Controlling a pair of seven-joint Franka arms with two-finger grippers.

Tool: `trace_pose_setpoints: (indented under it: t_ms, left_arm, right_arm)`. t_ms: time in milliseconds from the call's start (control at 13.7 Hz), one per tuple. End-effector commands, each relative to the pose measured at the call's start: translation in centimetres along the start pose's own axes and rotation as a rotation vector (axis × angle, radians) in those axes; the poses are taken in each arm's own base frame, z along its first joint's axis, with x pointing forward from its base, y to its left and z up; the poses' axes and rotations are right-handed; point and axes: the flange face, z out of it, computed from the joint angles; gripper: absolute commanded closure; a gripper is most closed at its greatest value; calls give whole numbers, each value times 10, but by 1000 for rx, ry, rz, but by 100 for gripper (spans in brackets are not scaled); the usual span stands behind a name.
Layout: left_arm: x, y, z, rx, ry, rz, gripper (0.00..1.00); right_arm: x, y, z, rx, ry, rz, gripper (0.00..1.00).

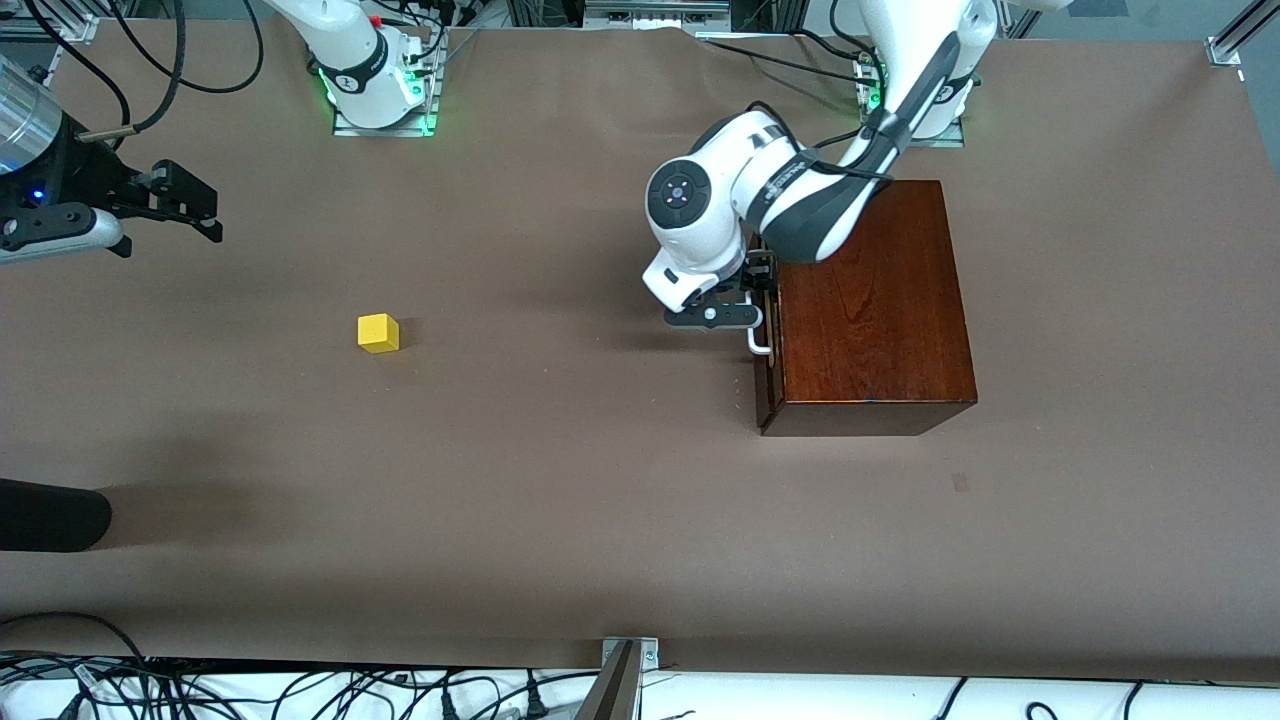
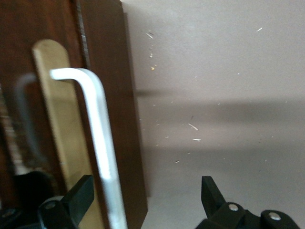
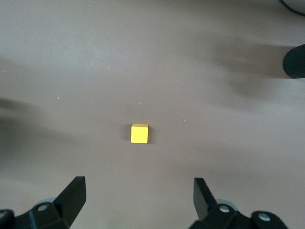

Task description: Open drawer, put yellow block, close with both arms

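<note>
Left gripper (image 1: 757,300) is at the drawer (image 1: 768,345) front, fingers spread wide with the white handle (image 1: 759,341) between them, one finger (image 2: 78,195) close beside the bar, the other well off it. Not clamped on anything. Left wrist view shows the handle (image 2: 102,143) as a white bar with a bent end, running along a pale backplate on the dark reddish front; the front view only gives a sliver of that face. Drawer sits flush in the wooden box (image 1: 870,300), closed. The drawer front faces the right arm's end of the table; the box's long axis runs from the robot bases toward the front camera.

Right gripper (image 1: 190,205) hangs up over the table near the right arm's end, fingers wide, nothing held. Right wrist view looks straight down at the yellow block (image 3: 139,133) on bare table, framed between both fingers (image 3: 74,195).

Yellow block (image 1: 378,333) sits on the brown table (image 1: 560,520), well apart from the box, toward the right arm's end.

There's printed lettering on the left arm's forearm, too small to read. No other writing legible.
</note>
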Motion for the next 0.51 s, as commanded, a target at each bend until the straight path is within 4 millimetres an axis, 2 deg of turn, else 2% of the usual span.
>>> trace_pose_setpoints:
  t_ms: [0,218,291,437]
  left_arm:
    - [-4,21,12,16,33,-10,0]
    - [-4,38,14,-41,73,-2,0]
    - [-10,49,9,-65,96,11,0]
    - [-12,56,4,-94,112,6,0]
  right_arm:
    - [0,3,-6,2,-5,-12,0]
    - [0,4,-6,2,-5,-10,0]
    - [0,4,-6,2,-5,-10,0]
    - [0,4,-6,2,-5,-10,0]
